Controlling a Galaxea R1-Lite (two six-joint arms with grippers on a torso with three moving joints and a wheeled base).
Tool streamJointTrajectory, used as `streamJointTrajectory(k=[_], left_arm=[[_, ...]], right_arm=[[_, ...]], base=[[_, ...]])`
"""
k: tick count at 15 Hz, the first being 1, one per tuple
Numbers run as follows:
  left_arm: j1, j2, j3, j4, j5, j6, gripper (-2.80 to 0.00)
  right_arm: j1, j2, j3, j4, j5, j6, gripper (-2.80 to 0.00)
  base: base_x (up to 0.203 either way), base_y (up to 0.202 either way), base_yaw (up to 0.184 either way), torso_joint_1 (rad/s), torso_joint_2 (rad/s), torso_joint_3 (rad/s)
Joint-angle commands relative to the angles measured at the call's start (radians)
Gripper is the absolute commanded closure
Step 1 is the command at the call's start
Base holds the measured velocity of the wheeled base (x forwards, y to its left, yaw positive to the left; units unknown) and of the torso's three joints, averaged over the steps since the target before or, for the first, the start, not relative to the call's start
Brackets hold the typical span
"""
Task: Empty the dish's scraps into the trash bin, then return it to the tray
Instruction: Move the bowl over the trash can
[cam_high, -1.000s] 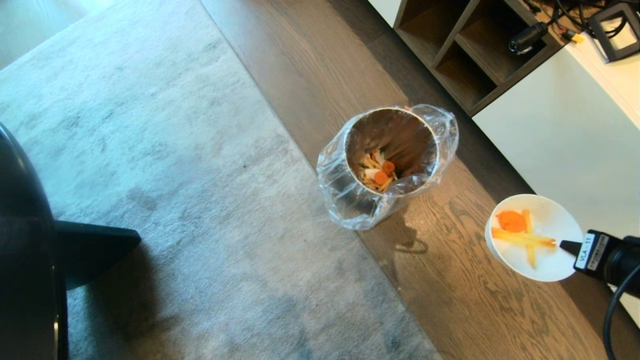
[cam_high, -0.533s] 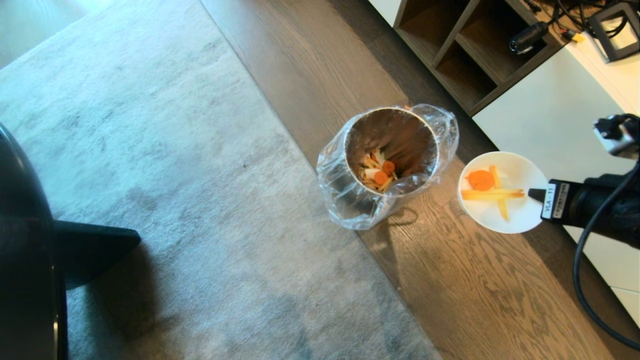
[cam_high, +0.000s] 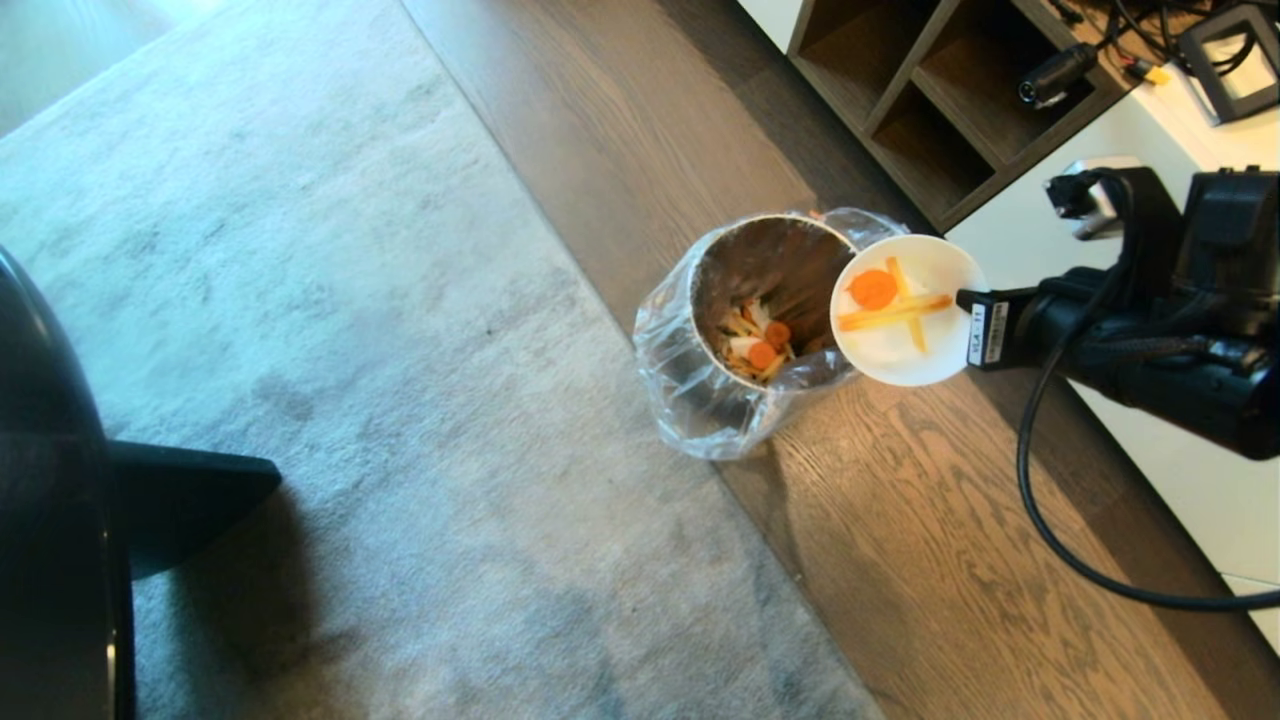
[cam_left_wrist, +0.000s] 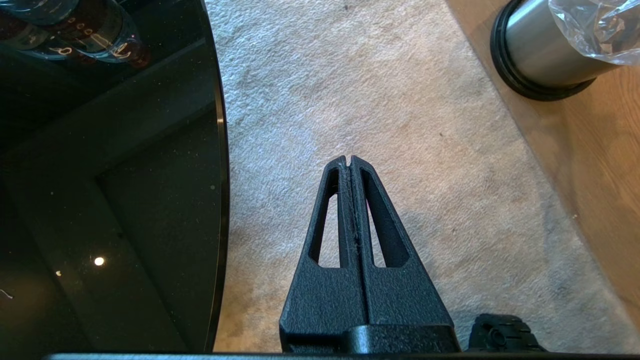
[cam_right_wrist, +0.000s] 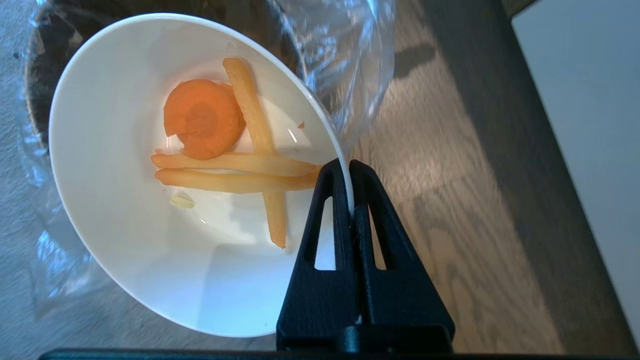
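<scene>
Glossy white round bowl (cam_high: 905, 310) with orange carrot slice and pale strips (cam_high: 890, 300), pinched by right gripper (cam_right_wrist: 348, 192) at rim, over steel lined bin's (cam_high: 770, 330) right edge; left gripper (cam_left_wrist: 349, 162) closed, empty.

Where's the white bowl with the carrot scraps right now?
In the head view, the glossy white round bowl sits right of centre, pinched at its rim by the right end effector, overlapping the right edge of the brushed-steel trash bin.

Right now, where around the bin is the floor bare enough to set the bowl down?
Bare carpet runs between the trash bin and the black table. Bare wood floor lies near the bin, bordered by the white cabinet. It is crowded at the bin's rim, where the right gripper holds the dish.
</scene>
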Motion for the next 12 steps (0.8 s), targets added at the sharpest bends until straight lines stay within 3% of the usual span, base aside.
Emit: streamJointTrajectory(k=[1,4,9,12], left_arm=[[0.0,0.0,0.0,-0.001,0.0,-0.001,0.0],[0.0,0.0,0.0,-0.001,0.0,-0.001,0.0],[0.0,0.0,0.0,-0.001,0.0,-0.001,0.0],[0.0,0.0,0.0,-0.001,0.0,-0.001,0.0]], right_arm=[[0.001,0.073,-0.012,-0.124,-0.001,-0.073,0.0],[0.001,0.143,-0.017,-0.328,0.001,-0.23,0.0],[0.006,0.218,-0.021,-0.547,0.011,-0.476,0.0],[0.051,0.266,-0.04,-0.66,0.011,-0.6,0.0]], base=[[0.0,0.0,0.0,0.0,0.0,0.0],[0.0,0.0,0.0,0.0,0.0,0.0],[0.0,0.0,0.0,0.0,0.0,0.0],[0.0,0.0,0.0,0.0,0.0,0.0]])
